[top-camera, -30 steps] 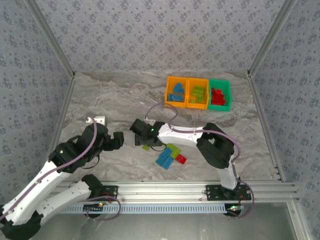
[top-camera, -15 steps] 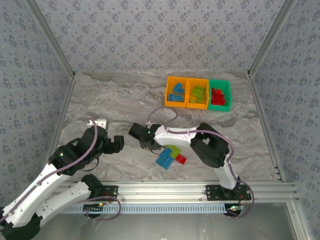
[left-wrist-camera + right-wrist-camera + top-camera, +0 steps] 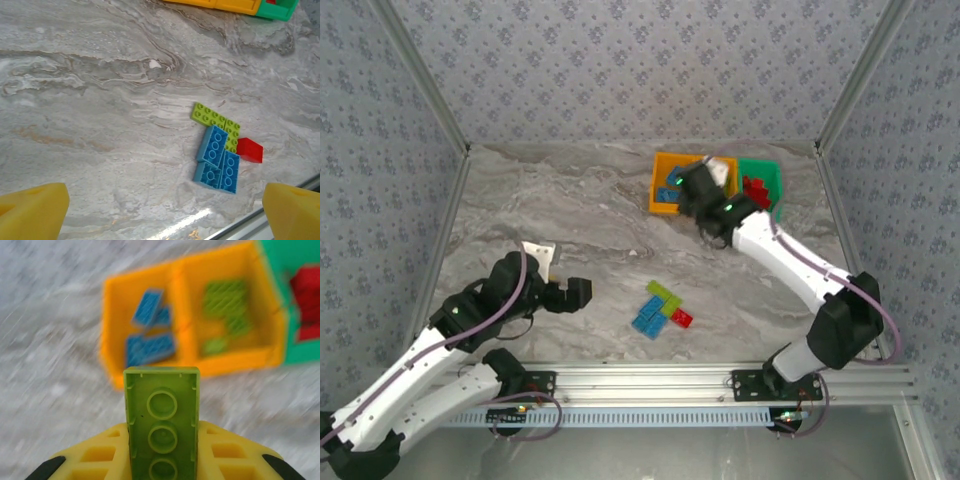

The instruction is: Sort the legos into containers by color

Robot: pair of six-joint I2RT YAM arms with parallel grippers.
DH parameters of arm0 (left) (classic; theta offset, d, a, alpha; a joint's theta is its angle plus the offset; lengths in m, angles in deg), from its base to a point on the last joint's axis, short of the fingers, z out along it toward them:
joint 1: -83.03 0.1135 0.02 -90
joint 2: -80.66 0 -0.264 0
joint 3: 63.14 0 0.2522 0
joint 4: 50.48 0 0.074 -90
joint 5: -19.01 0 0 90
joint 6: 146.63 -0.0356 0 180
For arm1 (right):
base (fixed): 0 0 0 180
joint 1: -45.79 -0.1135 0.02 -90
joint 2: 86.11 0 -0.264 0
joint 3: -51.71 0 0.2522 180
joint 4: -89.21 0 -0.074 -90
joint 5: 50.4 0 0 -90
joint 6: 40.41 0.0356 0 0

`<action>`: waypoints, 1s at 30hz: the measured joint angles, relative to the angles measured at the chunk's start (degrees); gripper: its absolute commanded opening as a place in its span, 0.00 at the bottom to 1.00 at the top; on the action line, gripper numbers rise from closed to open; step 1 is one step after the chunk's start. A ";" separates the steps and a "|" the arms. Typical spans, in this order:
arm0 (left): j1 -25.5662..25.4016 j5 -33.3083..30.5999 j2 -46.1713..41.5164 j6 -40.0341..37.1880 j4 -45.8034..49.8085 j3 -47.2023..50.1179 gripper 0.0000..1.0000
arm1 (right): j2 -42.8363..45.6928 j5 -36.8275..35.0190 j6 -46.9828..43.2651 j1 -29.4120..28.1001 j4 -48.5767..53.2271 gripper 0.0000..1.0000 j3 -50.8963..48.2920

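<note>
Right tool clenches a lime green lego, its hollow underside showing, held up by the containers at the far right. These already hold blue, green and red bricks apart. Left tool hangs released. A near cluster of blue, green and red bricks waits on the surface.

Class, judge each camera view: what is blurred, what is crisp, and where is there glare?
Right wrist view: the bins behind are smeared by motion blur, while the green brick up close is crisp. Left wrist view: sharp on the loose bricks, with a pale glare streak on the table near the bottom edge. Top external view: evenly lit, sharp.
</note>
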 measured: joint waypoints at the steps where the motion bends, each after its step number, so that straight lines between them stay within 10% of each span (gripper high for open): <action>1: 0.00 0.37 0.39 0.24 -0.92 0.28 0.99 | -2.43 0.22 -2.56 3.61 -0.35 0.31 1.88; 9: 0.00 1.60 5.22 4.17 -3.26 3.21 0.99 | -30.71 6.93 -12.09 14.69 3.02 0.57 25.79; 16: 0.00 1.90 10.32 6.32 -4.85 3.91 0.99 | -35.32 9.40 -12.85 15.82 8.87 0.65 31.28; 30: -14.99 3.19 26.77 5.51 -12.90 2.29 0.81 | 23.89 20.41 -7.41 1.86 9.09 0.82 -19.28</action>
